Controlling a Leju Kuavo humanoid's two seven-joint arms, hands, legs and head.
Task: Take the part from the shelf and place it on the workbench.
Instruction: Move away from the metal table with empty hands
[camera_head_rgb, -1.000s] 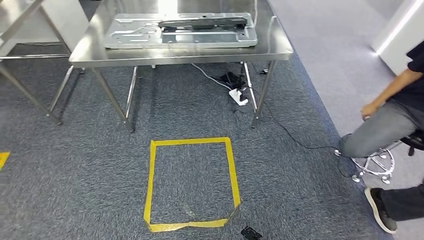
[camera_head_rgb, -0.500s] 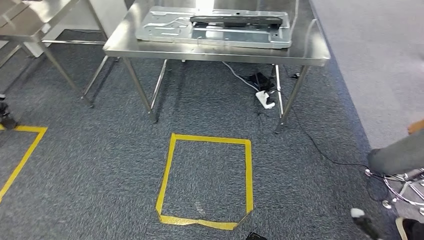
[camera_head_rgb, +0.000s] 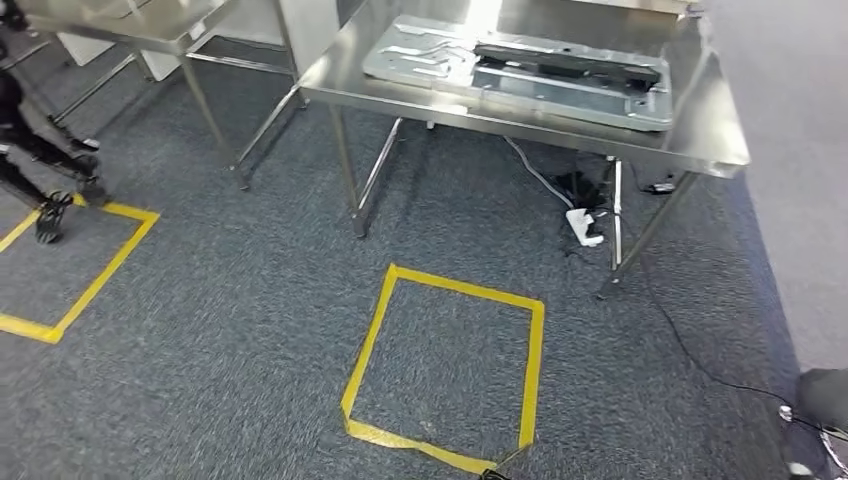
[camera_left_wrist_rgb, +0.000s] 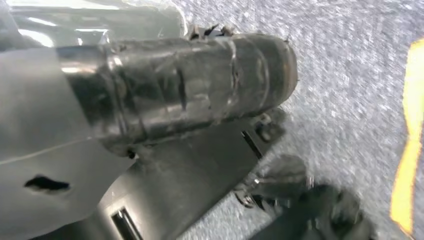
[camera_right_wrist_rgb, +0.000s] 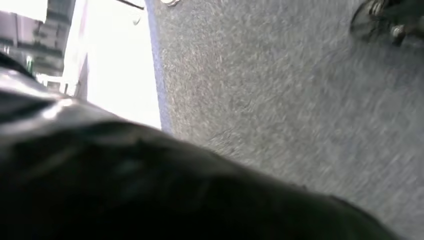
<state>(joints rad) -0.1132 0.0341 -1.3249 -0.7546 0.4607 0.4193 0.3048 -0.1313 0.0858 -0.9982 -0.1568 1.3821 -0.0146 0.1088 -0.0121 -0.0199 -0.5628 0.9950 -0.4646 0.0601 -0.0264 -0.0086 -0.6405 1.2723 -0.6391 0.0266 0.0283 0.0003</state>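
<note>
Workbench (camera_head_rgb: 712, 150), steel, upper centre-right of the head view. Part (camera_head_rgb: 520, 70), a flat grey metal panel with a dark bar on it, lies on the bench top. Yellow tape square (camera_head_rgb: 447, 372) on carpet, lower centre. Power strip (camera_head_rgb: 585, 225) under the bench. Left hand (camera_left_wrist_rgb: 165, 90): blurred, close; grasp cannot be told. Right hand (camera_right_wrist_rgb: 150, 190): dark, blurred; state likewise indeterminate.

workbench (camera_head_rgb: 640, 148) far edge running off the frame top | person (camera_head_rgb: 822, 400) at lower right showing as a cropped grey patch (stool barely showing) | left hand (camera_left_wrist_rgb: 165, 100) blurring, grip unreadable | right hand (camera_right_wrist_rgb: 150, 190) smearing dark, fingers indistinguishable
</note>
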